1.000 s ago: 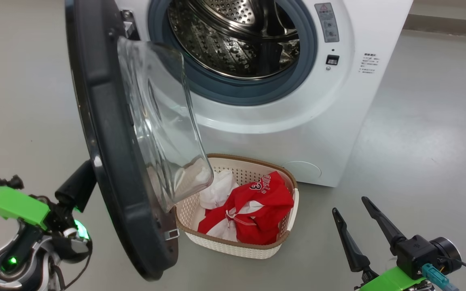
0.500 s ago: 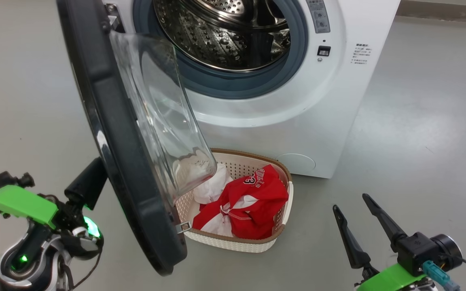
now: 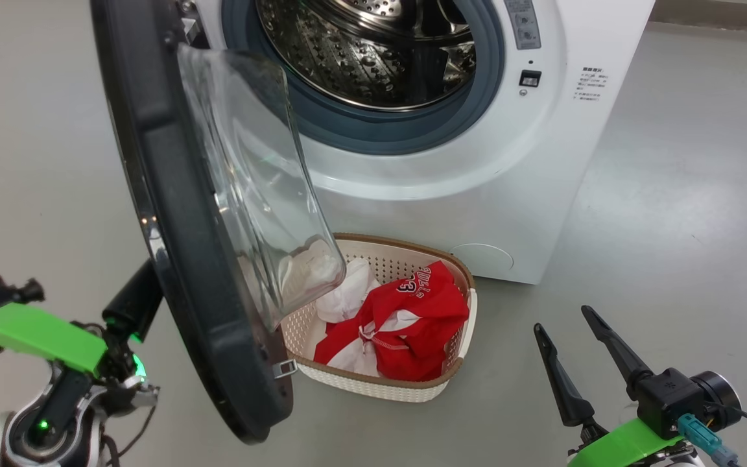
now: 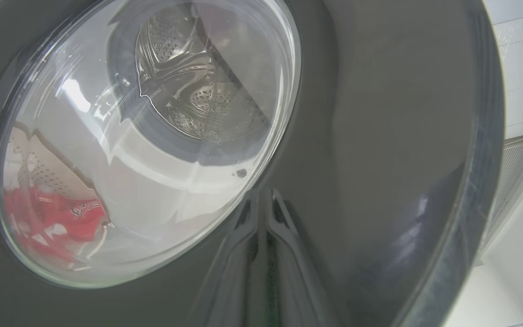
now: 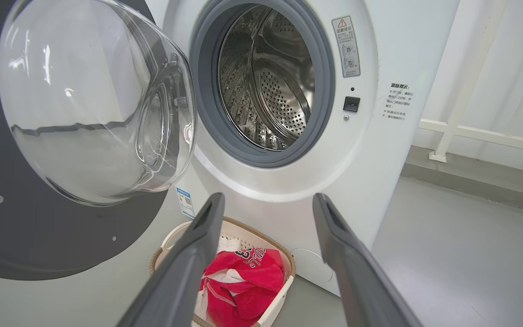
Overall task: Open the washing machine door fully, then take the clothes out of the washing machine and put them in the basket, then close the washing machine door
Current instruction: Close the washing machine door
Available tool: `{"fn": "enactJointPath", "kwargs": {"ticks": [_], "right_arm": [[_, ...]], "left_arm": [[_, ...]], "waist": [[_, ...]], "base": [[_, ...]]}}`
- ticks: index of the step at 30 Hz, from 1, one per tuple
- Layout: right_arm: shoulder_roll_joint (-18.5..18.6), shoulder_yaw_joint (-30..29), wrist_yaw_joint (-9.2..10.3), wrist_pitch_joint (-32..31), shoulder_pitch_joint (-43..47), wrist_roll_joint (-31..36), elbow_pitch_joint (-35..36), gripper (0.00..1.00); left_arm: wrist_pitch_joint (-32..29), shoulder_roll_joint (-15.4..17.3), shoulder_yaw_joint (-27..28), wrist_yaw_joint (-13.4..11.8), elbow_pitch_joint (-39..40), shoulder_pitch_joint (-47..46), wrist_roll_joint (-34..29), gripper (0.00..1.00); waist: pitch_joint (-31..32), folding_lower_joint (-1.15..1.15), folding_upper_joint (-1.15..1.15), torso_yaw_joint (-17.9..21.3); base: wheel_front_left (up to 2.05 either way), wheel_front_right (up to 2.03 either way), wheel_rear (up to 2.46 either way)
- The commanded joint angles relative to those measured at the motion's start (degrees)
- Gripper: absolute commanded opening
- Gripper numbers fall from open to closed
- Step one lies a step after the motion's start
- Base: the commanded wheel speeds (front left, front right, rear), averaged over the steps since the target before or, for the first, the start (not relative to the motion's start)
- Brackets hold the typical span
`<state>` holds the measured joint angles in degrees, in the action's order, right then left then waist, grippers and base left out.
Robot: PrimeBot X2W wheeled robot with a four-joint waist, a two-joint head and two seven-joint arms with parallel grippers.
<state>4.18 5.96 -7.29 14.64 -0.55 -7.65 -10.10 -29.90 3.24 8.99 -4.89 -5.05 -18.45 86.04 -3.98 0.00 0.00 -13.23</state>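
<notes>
The smooth pale grey floor (image 3: 685, 214) bears the white washing machine (image 3: 529, 181). The washing machine door (image 3: 172, 214) stands swung out to the left. The basket (image 3: 406, 243) sits on the floor just before the machine's base and holds the red and white clothes (image 3: 412, 318). The left gripper (image 4: 261, 218) has its fingers clenched together at the door's glossy black outer face. The right gripper (image 3: 560, 319) has its jaws spread, grasping nothing, above the floor to the right of the basket. A white rail (image 5: 484, 134) lines the pale wall.
</notes>
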Motion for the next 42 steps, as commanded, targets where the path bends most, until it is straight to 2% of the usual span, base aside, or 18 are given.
{"fn": "enactJointPath", "kwargs": {"ticks": [1,2,8,9,10,14,18,22,25,35,42], "right_arm": [[0.3,0.9,-0.20,0.4,-2.2,-0.4,1.3,1.00],[0.3,0.8,-0.20,0.4,-2.2,-0.4,1.3,1.00],[0.4,0.6,-0.20,0.4,-2.2,-0.4,1.4,1.00],[0.4,0.6,-0.20,0.4,-2.2,-0.4,1.4,1.00],[0.4,0.6,-0.20,0.4,-2.3,-0.4,1.4,1.00],[0.5,0.7,-0.20,0.4,-2.4,-0.5,1.3,1.00],[0.6,1.0,-0.20,0.4,-2.4,-0.6,1.3,1.00],[0.6,0.9,-0.20,0.4,-2.3,-0.7,1.3,1.00],[0.5,0.9,-0.20,0.4,-2.2,-0.8,1.3,1.00],[0.4,0.6,-0.20,0.4,-1.8,-0.8,1.4,1.00],[0.4,0.8,-0.20,0.4,-1.5,-0.4,1.7,1.00]], "left_arm": [[1.1,2.6,1.5,1.1,2.2,0.4,-2.1,0.96],[2.1,3.0,1.4,1.5,2.4,0.7,-3.5,1.00],[9.0,6.3,0.2,6.1,2.8,2.2,-13.7,1.00],[10.7,6.9,-0.2,7.0,2.9,2.5,-16.1,1.00],[14.6,8.3,-1.1,8.5,3.1,3.3,-21.6,1.00],[22.3,10.6,-3.5,10.0,3.5,4.8,-32.6,1.00],[30.8,12.5,-5.8,9.6,3.5,6.7,-44.3,1.00],[37.7,12.8,-7.3,8.4,3.5,8.6,-51.6,1.00],[41.6,12.4,-7.8,7.8,3.5,10.0,-54.7,1.00],[44.5,11.8,-9.9,6.5,1.4,13.6,-62.7,1.00],[44.9,9.9,-9.6,6.5,0.5,15.0,-64.7,1.00]], "waist": [[-0.1,0.00,0.00,-0.1],[-0.2,0.00,0.00,-0.2],[-0.5,0.00,0.00,-0.8],[-0.5,0.00,0.00,-0.9],[-0.5,0.00,0.00,-1.0],[-0.4,0.00,0.00,-1.1],[-0.4,0.00,0.00,-1.0],[-0.2,0.00,0.00,-0.9],[0.0,0.00,0.00,-0.8],[0.3,0.00,0.00,-0.9],[0.1,0.00,0.00,-1.0]], "base": [[0.00,0.00,0.00],[0.00,0.00,0.00],[0.00,0.00,0.00],[0.00,0.00,0.00],[0.00,0.00,0.00],[0.00,0.00,0.00],[0.00,0.00,0.00],[0.00,0.00,0.00],[0.00,0.00,0.00],[0.00,0.00,0.00],[0.00,0.00,0.00]]}}
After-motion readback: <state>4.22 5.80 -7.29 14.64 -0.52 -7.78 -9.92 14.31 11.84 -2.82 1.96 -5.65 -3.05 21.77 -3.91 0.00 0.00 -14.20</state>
